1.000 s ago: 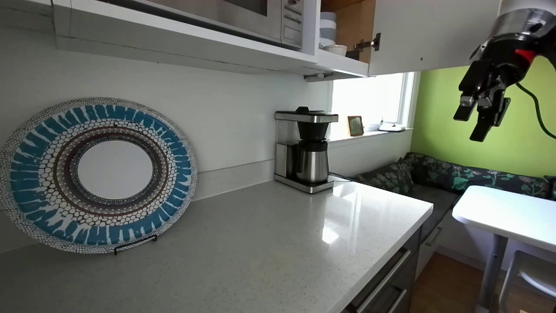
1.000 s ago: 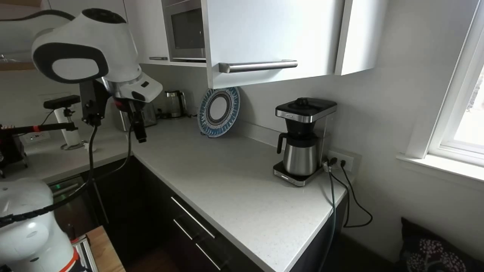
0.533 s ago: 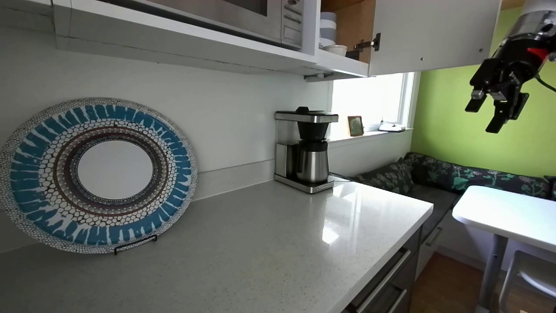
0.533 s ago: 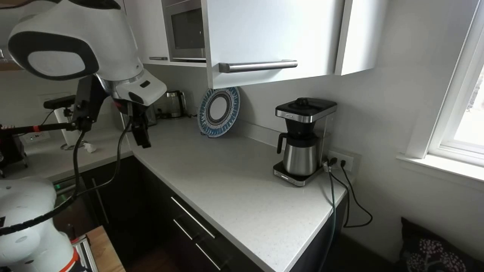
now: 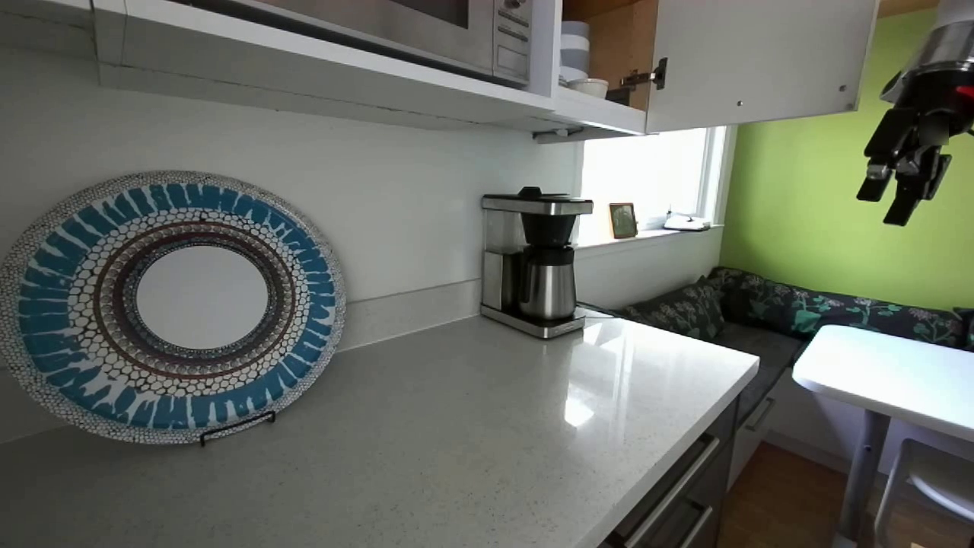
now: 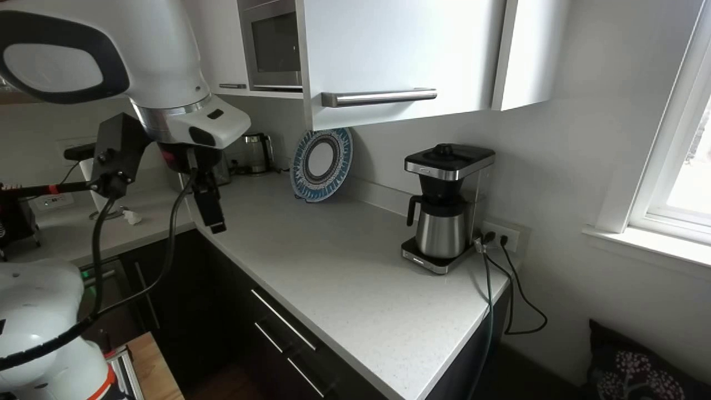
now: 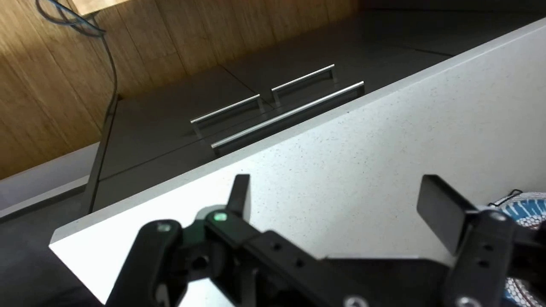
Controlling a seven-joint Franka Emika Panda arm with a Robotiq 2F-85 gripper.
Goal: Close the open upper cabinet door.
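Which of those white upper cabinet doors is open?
The upper cabinet door nearest the window, swung out with its hinge showing; the far door, past the microwave, looks shut.

We can read no word, brand or number in any of the views. In an exterior view we make out a small pale mark (image 6: 417, 261) on the front of the base (image 6: 432, 266) of the drip coffee maker (image 6: 444, 208), and a fainter one on the steel band (image 6: 430, 170) across its top; both are too small for us to read.
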